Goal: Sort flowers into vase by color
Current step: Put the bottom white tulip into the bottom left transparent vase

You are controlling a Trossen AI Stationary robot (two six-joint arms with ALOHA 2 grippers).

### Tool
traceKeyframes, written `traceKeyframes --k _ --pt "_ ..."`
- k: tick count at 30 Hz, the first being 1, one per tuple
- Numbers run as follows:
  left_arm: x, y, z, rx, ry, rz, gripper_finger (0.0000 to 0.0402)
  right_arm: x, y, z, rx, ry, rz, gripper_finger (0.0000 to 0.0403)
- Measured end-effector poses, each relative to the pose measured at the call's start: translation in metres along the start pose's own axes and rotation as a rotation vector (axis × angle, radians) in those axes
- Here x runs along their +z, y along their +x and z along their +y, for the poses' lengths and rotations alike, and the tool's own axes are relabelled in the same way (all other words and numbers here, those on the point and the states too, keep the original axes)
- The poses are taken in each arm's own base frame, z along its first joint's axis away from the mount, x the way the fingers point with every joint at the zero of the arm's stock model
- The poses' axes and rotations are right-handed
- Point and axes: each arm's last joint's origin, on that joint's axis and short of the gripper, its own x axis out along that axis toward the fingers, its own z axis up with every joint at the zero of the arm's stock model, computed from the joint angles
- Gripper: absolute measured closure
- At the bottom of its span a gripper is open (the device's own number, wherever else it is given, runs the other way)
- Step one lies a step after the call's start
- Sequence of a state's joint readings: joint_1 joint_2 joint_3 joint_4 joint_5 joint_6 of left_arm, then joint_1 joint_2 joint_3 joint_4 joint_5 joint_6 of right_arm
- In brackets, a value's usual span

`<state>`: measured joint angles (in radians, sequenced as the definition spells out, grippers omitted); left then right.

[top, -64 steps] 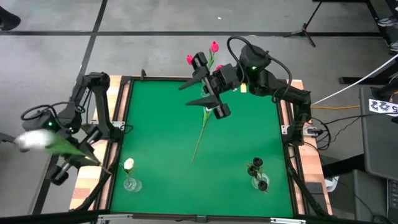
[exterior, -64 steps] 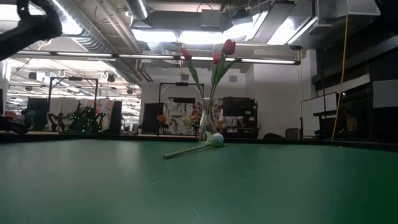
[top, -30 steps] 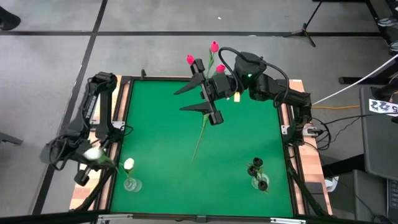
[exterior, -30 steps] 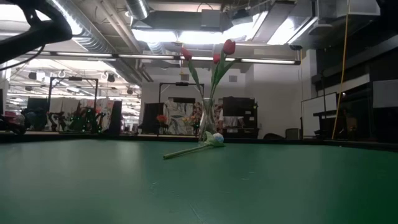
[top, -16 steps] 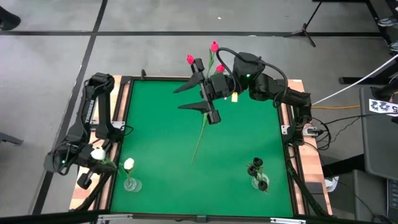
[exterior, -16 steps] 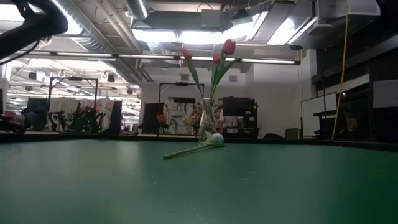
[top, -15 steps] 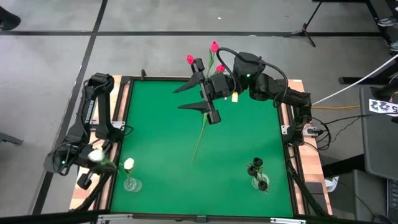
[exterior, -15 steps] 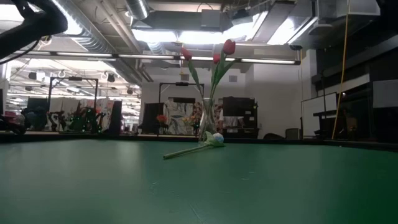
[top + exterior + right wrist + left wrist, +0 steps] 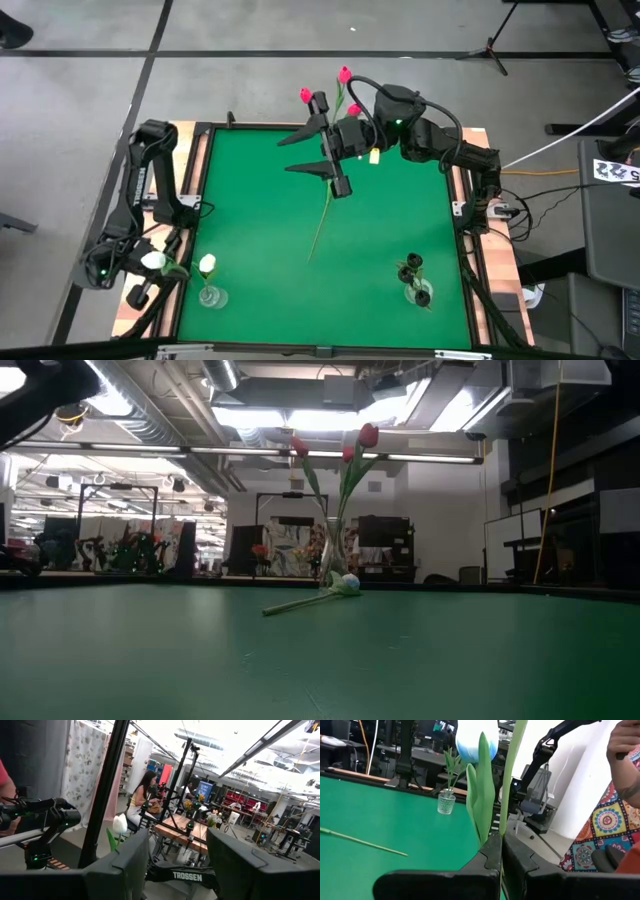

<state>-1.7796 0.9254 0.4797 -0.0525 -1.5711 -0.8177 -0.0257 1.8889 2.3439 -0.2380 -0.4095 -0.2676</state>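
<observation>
In the high view my left gripper (image 9: 148,272) hovers at the table's near-left corner, shut on a white tulip (image 9: 153,260), just left of the glass vase (image 9: 208,293) that holds one white tulip. My right gripper (image 9: 318,152) is open above the far middle, next to the vase of pink-red tulips (image 9: 338,95). Another tulip lies on the green mat on its stem (image 9: 320,225); the low view shows its white head (image 9: 348,583). The black tulips stand in a vase (image 9: 415,280) near the near-right corner. My left gripper pinches the white tulip's thin green stem (image 9: 503,827) between its two fingers, which lie across the stem. The tulip is lifted clear. Its leaf (image 9: 483,790) and white head (image 9: 476,740) stand up above the fingers.
A raised black frame (image 9: 190,180) runs round the green mat. The middle and near-middle of the mat hold only the lying tulip. In the left wrist view a person's arm (image 9: 626,750) shows beyond the table. People and equipment fill the room behind.
My left arm has swung in from beyond the table's left side and moved toward the near edge, carrying the white tulip close to the white-tulip vase. My right gripper has stayed open near the pink-red vase, drifting slightly toward the table's left.
</observation>
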Motion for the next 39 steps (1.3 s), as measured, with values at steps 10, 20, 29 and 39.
traceKeyframes --k 10,20,29,39 --pt "-0.007 0.005 -0.002 0.025 -0.043 -0.009 0.0401 0.000 0.000 0.000 -0.001 0.000 0.000 0.0203" --pt "-0.007 0.013 -0.001 0.070 -0.063 -0.026 0.0401 0.000 0.000 0.000 -0.009 -0.003 0.003 0.0203" --pt "-0.012 0.013 -0.003 0.069 -0.121 -0.027 0.0401 -0.001 0.000 0.000 -0.007 -0.022 0.009 0.0203" --pt "-0.018 0.019 -0.004 0.098 -0.109 -0.038 0.0401 -0.001 0.000 0.000 -0.007 -0.026 0.010 0.0203"
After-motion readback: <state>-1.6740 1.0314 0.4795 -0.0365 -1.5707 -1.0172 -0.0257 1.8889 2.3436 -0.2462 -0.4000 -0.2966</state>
